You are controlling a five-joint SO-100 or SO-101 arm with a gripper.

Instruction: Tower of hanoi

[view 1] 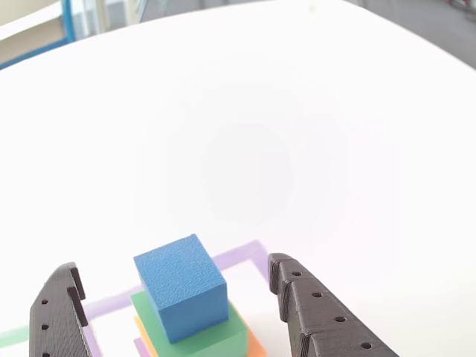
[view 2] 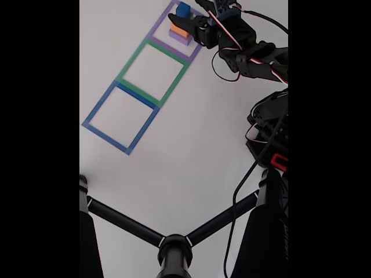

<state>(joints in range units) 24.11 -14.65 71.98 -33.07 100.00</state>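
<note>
Straddling the blue cube [view 1: 181,286] with nothing gripped, the wide-open claw [view 1: 175,297] hasn't started; the whole tower [view 2: 181,26] sits in the purple outline [view 2: 159,29].

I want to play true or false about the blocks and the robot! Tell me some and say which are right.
1. The blue cube sits on top of the stack. True.
2. The gripper is shut tight on the blue cube. False: its fingers stand open on either side, apart from it.
3. The green block lies right under the blue cube. True.
4. The stack stands inside the blue square outline. False: it stands in the purple square outline.
5. The green square outline has a block in it. False: it holds nothing.
</note>
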